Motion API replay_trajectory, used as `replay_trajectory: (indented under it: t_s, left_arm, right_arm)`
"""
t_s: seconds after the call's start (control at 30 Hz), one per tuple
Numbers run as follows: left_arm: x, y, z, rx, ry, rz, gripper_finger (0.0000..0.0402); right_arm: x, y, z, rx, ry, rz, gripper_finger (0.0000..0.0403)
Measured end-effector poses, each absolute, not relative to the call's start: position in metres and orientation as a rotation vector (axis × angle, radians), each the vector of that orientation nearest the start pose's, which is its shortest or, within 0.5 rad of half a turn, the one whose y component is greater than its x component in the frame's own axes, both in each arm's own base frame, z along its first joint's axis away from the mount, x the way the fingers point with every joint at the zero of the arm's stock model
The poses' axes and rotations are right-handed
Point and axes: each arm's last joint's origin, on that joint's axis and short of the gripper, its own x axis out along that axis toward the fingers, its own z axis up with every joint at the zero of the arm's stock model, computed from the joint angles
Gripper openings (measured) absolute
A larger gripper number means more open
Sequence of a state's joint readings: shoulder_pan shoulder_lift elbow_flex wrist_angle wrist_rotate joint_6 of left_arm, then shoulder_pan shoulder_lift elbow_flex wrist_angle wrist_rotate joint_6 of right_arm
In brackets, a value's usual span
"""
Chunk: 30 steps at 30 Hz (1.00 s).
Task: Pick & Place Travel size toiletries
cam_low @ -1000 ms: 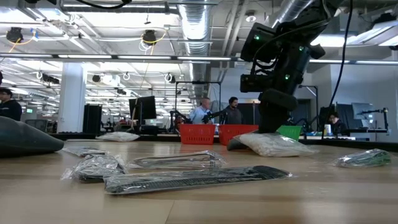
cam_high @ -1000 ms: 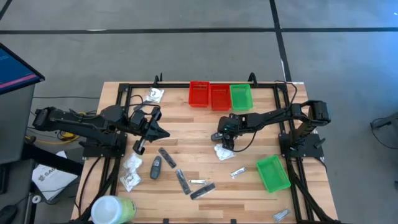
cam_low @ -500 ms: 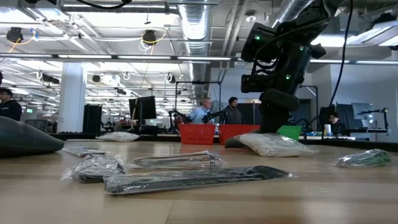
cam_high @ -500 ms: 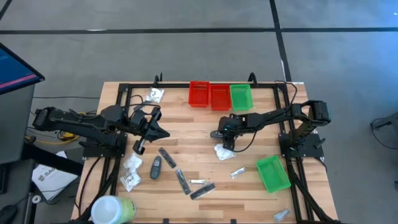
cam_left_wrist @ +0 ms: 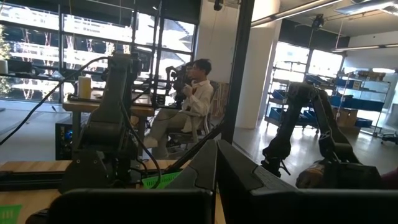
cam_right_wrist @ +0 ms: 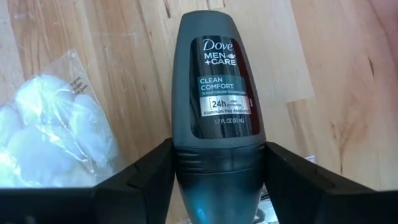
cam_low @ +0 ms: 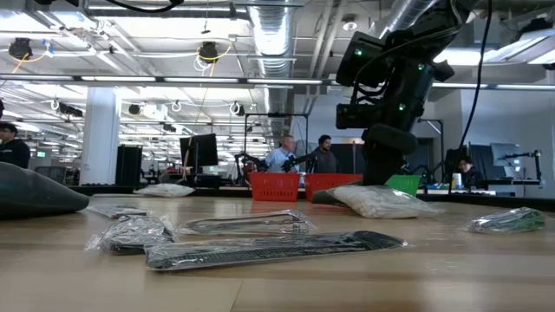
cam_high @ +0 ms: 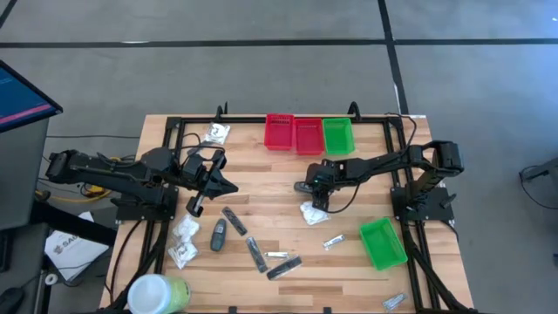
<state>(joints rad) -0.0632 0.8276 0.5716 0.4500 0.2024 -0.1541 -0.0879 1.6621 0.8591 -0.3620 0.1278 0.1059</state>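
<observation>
Right wrist view, deodorant stick [cam_right_wrist: 219, 106] base hidden between jaws

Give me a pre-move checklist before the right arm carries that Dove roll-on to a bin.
1. Grip: right claw shut on the Dove roll-on, fingers on both sides: ok.
2. Roll-on lifted off the table: cannot tell.
3. Cotton-ball packet beside the roll-on, apart from it: ok.
4. Green bin near the right arm, nothing seen inside: ok.
5. Left claw parked at the left, away from the path: ok.
6. Red bins contents: nothing seen inside.
</observation>
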Motion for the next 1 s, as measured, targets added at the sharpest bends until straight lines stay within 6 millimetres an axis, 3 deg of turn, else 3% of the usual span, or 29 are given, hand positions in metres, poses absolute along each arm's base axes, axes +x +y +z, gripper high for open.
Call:
replay_trajectory:
  t_s: [0.17,0.37,1.0]
  left_arm:
    - [0.187,-0.018,0.312,-0.139,-0.173,-0.275,0.0001]
    - [0.188,-0.014,0.312,-0.155,-0.184,-0.135,0.0001]
    - [0.193,-0.014,0.309,-0.155,-0.167,-0.125,0.0001]
  right_arm:
    - [0.302,-0.030,0.152,0.071,1.118,-0.251,0.0205]
    - [0.306,-0.030,0.157,0.071,1.097,-0.248,0.0210]
    - [0.306,-0.031,0.157,0.088,1.100,-0.262,0.0204]
